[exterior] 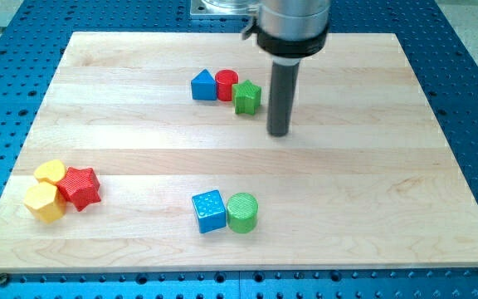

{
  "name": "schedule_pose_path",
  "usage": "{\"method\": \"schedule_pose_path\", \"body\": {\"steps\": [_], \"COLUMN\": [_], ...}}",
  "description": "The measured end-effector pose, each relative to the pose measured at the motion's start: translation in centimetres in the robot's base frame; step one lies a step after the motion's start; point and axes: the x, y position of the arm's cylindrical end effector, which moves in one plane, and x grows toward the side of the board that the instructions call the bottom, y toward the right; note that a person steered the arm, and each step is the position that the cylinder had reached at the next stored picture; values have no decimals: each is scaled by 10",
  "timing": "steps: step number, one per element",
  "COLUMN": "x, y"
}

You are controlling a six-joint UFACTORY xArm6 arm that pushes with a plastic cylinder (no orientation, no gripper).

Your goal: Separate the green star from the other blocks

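- Looking across the wooden board (139,141), you would have found my tip (279,132) at the wood near the view's middle, just right of the upper cluster of blocks.
- You saw no claw to release or clench: the arm ended in a plain dark rod under a grey collar, and it grasped nothing.
- The green star (247,97) sat just left of my tip, near it but with a sliver of bare wood between them.
- You could see the green star touching the red cylinder (226,85) on its left, and the blue triangular block (203,85) sat pressed against the far side of that cylinder, so the three made one short row.
- Toward the view's bottom, you had a blue cube (209,210) and a green cylinder (242,213) side by side and touching, well apart from the star.
- At the view's lower left, a red star (80,187) lay against two yellow blocks: a rounded yellow block (51,173) above and a yellow hexagonal block (43,202) below.
- Around the board you saw the blue perforated table (463,100).
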Motion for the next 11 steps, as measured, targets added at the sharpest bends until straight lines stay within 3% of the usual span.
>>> {"method": "schedule_pose_path", "body": {"steps": [1, 4, 5, 6, 7, 8, 9, 10, 11], "x": [-24, -43, -40, -61, -77, -58, -11, -12, -40], "y": [2, -84, -94, -60, -94, -161, -231, -218, -233]}}
